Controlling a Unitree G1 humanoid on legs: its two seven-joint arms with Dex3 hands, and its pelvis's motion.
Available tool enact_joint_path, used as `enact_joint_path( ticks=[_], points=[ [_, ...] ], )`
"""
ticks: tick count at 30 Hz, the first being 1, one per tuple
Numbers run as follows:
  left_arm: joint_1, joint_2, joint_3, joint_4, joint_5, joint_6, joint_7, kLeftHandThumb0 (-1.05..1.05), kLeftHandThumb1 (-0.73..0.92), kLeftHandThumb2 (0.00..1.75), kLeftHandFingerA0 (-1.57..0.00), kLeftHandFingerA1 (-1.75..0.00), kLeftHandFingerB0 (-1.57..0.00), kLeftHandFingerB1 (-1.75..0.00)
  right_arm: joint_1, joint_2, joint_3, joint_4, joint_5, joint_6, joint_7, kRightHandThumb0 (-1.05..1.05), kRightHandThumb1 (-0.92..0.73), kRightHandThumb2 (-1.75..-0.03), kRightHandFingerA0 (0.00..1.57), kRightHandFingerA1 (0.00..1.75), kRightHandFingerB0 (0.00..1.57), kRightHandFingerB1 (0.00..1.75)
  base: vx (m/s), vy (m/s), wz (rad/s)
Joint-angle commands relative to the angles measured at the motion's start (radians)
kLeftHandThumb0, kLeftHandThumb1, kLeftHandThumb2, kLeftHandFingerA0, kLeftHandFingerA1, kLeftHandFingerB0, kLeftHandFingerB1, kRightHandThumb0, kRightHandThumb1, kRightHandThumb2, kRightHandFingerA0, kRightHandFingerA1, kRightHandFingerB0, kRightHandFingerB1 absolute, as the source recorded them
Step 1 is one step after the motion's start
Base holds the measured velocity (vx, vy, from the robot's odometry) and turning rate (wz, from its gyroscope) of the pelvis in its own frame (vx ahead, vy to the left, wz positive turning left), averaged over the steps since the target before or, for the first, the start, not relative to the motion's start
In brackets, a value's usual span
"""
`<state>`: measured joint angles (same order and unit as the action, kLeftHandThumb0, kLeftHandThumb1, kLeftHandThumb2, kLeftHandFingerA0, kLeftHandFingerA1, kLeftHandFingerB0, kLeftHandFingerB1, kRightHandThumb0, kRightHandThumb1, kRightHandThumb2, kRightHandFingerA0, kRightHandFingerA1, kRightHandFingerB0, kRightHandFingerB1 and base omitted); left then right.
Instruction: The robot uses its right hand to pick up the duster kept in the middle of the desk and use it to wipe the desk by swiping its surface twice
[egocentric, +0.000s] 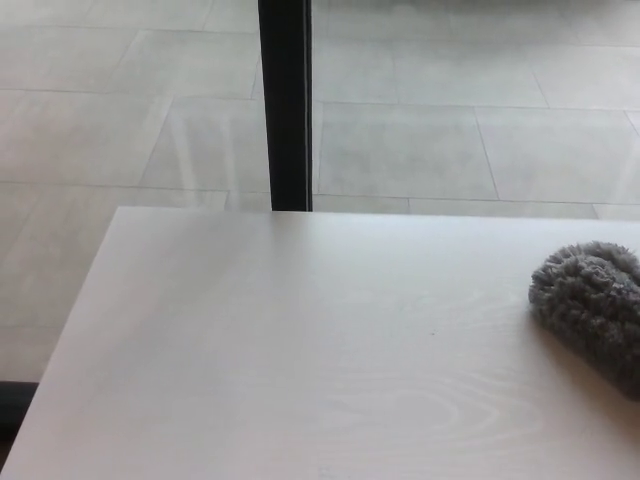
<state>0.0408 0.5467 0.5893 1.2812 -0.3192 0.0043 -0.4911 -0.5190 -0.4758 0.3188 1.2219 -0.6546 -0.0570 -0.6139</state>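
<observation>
The grey fluffy duster (595, 305) lies against the white desk (300, 360) at the far right edge of the head view, and only its shaggy front end shows. The rest of it runs out of the picture to the right. Neither hand shows in this frame, so what holds the duster is hidden.
The desk's far edge runs across the middle of the picture, and its left edge slants down to the bottom left corner. Behind the desk stands a black vertical post (285, 100) in front of a pale tiled floor (120, 120).
</observation>
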Motion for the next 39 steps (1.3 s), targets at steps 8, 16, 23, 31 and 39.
enact_joint_path(
  ticks=[8, 16, 23, 31, 39],
  points=[
    [0.008, 0.006, -0.001, -0.002, -0.016, 0.017, -0.010, -0.41, 0.68, 1.10, -0.37, -0.63, -0.34, -0.58, 0.035, 0.090, -0.024, -0.007, 0.105, 0.029, 0.208, -0.29, -0.58, -0.57, 0.75, 1.16, 0.77, 0.60, 0.00, 0.000, 0.00],
    [0.000, 0.008, 0.002, 0.004, -0.021, 0.022, -0.013, -0.45, 0.89, 0.66, -0.40, -0.55, -0.40, -0.44, -0.006, 0.099, -0.088, -0.063, 0.216, -0.013, 0.486, -0.56, -0.72, -0.62, 0.48, 0.69, 0.19, 0.32, 0.00, 0.000, 0.00],
    [0.000, 0.008, -0.012, -0.009, -0.007, 0.005, 0.003, -0.42, 0.85, 0.70, -0.42, -0.54, -0.43, -0.45, -0.052, 0.023, -0.032, -0.160, 0.153, 0.046, 0.560, -1.03, -0.65, -0.90, 0.00, 0.00, 0.00, 0.00, 0.00, 0.000, 0.00],
    [0.015, 0.015, -0.013, -0.007, -0.008, 0.003, -0.007, -0.39, 0.82, 0.73, -0.43, -0.57, -0.45, -0.48, 0.006, -0.051, -0.116, -0.299, 0.215, 0.076, 0.565, -1.05, -0.78, -0.67, 0.00, 0.00, 0.00, 0.00, 0.00, 0.000, 0.00],
    [0.026, 0.013, -0.023, -0.006, 0.001, -0.004, 0.010, -0.38, 0.86, 0.69, -0.43, -0.52, -0.44, -0.45, 0.134, -0.152, -0.189, -0.524, 0.231, 0.114, 0.601, -1.05, -0.81, -0.69, 0.00, 0.00, 0.00, 0.00, 0.00, 0.000, 0.00]
  ],
)
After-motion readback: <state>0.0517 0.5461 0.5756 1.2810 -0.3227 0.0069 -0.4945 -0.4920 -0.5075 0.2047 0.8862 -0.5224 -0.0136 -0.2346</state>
